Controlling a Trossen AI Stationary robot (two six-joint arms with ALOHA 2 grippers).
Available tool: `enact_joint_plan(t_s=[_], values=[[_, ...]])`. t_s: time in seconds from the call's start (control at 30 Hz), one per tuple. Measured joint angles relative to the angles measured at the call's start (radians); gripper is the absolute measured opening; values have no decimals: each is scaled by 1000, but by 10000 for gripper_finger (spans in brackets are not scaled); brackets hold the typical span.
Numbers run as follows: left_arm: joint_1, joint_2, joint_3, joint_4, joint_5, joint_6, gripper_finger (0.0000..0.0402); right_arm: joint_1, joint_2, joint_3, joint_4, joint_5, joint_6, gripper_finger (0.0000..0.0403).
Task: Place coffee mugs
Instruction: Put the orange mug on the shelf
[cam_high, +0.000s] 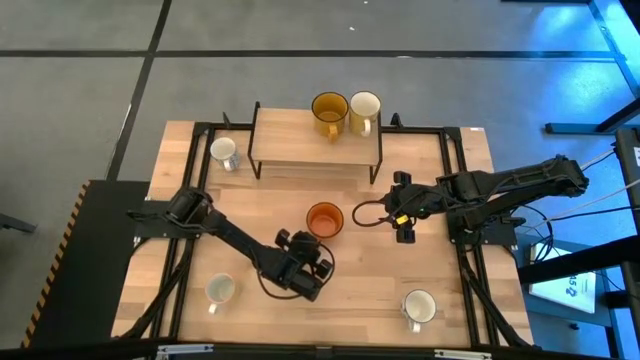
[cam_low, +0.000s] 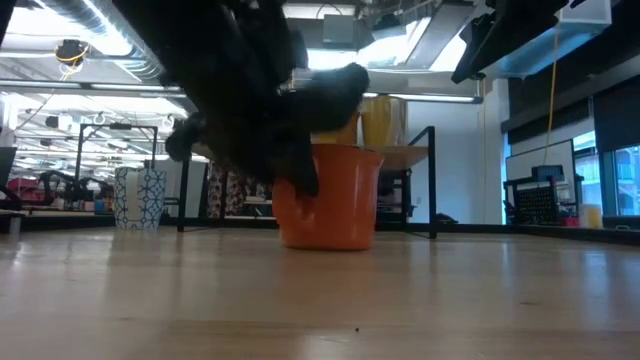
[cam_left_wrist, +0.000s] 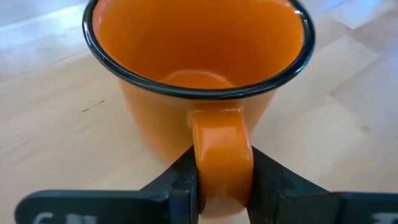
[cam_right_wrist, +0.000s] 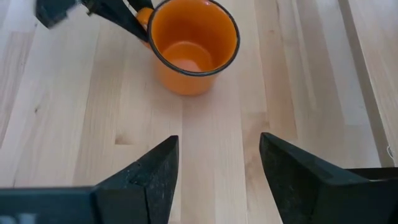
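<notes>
The bright orange mug (cam_high: 325, 219) stands upright near the table's middle; it also shows in the low view (cam_low: 335, 200) and the right wrist view (cam_right_wrist: 193, 46). My left gripper (cam_high: 320, 245) is on its near side, shut on its handle. My right gripper (cam_high: 400, 215) is open and empty to the mug's right, its fingers (cam_right_wrist: 163, 171) pointing toward the mug. The amber-brown mug (cam_high: 329, 112) and the cream-yellow mug (cam_high: 365, 110) stand on a raised wooden shelf (cam_high: 300, 135) at the back. Three white mugs stand on the table: far left (cam_high: 224, 152), near left (cam_high: 219, 290) and near right (cam_high: 419, 306). My left gripper pinches the orange mug's handle (cam_left_wrist: 221, 158) between its two fingers (cam_left_wrist: 180, 180), one on each flat side of the loop. The fingers come from the table's near side, slanting down. The mug is upright with its base (cam_low: 330, 240) on the table.
The shelf's black metal frame (cam_high: 380, 160) stands at the table's back. A black cable (cam_high: 365, 212) loops between the orange mug and my right gripper. Bare wood lies in the near middle (cam_high: 360, 290).
</notes>
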Motion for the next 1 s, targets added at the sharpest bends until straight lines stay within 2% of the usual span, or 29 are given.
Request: enact_joint_plan(t_s=[0.17,0.37,0.6,0.8,1.0], values=[[-6,-89,8,-31,-31,5,80,0,0,0,0,0,0,209],[-4,-217,35,-81,-66,148,80,0,0,0,0,0,0,209],[15,-369,38,-210,-152,149,80,0,0,0,0,-1,0,209],[104,-478,39,-336,-214,158,80,0,0,0,2,-1,0,209],[268,-527,39,-391,-220,228,80,0,0,0,8,0,0,209]])
